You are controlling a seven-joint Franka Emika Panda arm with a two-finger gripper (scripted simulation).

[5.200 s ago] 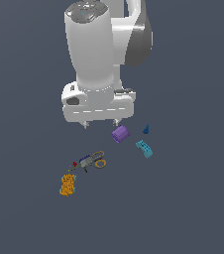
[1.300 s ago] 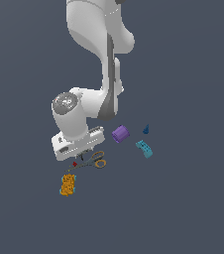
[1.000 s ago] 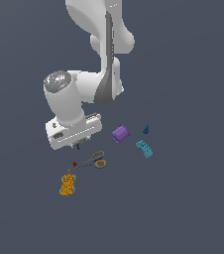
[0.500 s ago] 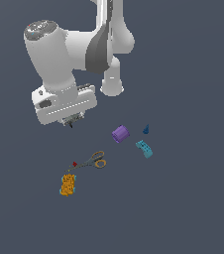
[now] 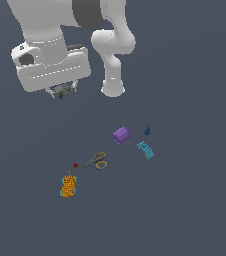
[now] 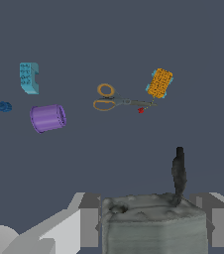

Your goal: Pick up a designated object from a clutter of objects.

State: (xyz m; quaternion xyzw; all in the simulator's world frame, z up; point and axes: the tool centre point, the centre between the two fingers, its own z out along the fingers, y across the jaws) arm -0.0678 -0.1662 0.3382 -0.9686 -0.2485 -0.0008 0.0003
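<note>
Exterior view: the end effector [image 5: 61, 92] is being shown high above the desk [image 5: 185, 210], clamped on the small grey item [image 5: 61, 90], which is being held well apart from the clutter. In the wrist view that grey item [image 6: 153, 223] is being gripped between the grey fingers [image 6: 86, 225]. On the desk, the purple cylinder [image 5: 121, 135], dark blue cone [image 5: 147, 130] and teal block [image 5: 145, 150] are being seen together, with the orange-handled scissors [image 5: 92, 162], tiny red piece [image 5: 75, 165] and orange block [image 5: 68, 186] nearby.

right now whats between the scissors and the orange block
Nothing; the tiny red piece is on the far side of the scissors' blades from the orange block. Both views show it.
</note>
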